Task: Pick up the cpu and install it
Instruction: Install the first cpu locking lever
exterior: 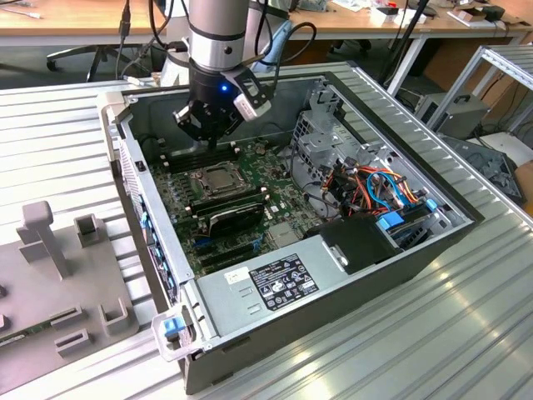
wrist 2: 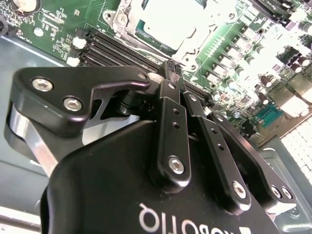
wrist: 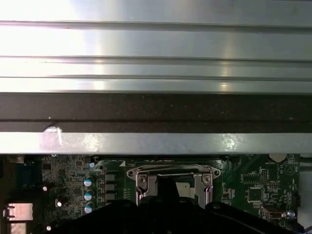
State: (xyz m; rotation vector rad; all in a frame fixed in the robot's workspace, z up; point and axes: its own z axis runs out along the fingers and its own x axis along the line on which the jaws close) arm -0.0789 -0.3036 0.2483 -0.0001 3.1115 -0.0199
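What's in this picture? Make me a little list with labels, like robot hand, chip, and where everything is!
place: open computer case on a ribbed metal table
end effector: shut, with nothing seen between its tips
end effector position: low over the green motherboard, close beside the cpu
cpu: silver square lying flat in its socket, not held
socket frame: metal frame around the cpu
power supply: grey box with a label, at the near edge of the case

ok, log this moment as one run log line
tool: shut, holding nothing seen | position: above motherboard, beside socket | cpu: seated in socket | case: open
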